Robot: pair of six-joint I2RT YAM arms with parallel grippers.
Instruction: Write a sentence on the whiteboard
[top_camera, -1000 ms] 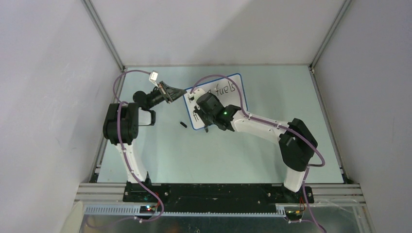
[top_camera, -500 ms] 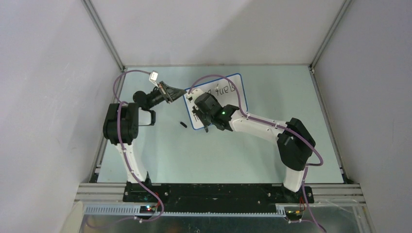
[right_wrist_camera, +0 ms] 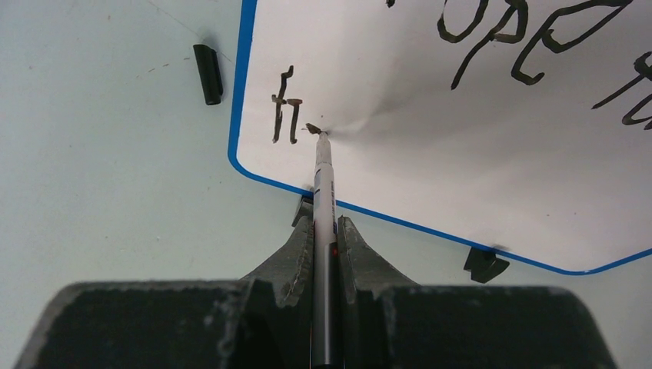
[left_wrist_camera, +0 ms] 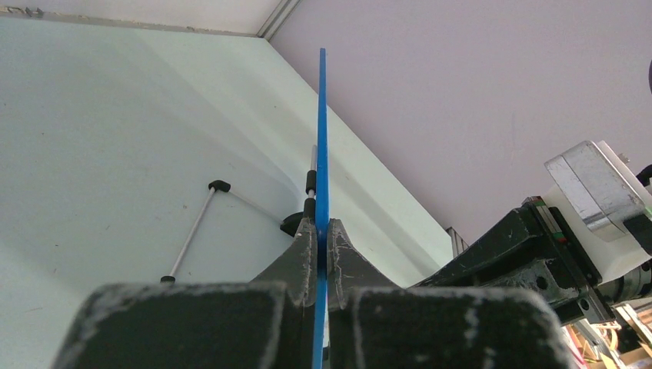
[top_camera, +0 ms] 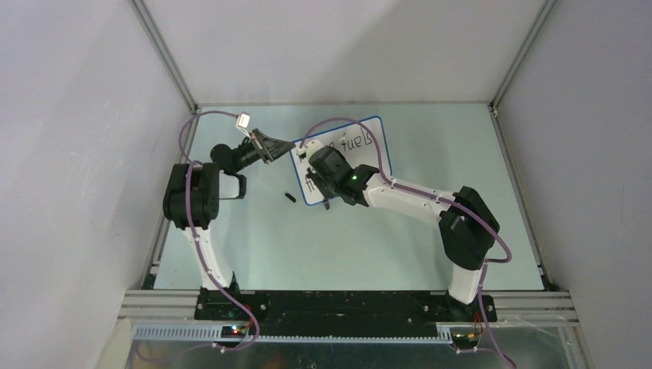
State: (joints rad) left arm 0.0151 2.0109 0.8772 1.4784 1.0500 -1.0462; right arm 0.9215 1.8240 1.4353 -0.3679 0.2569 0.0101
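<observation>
Right gripper (right_wrist_camera: 325, 231), bottom centre of its wrist view, is clamped on the marker (right_wrist_camera: 324, 181). The marker's long axis runs straight up the frame to a tip touching the whiteboard (right_wrist_camera: 461, 169). Just left of the tip stands the newest letter of the sentence (right_wrist_camera: 294, 121). Bare board lies to the right, so the next strokes likely go that way. Farther off, the left gripper (left_wrist_camera: 321, 234) pinches the board's blue edge.
</observation>
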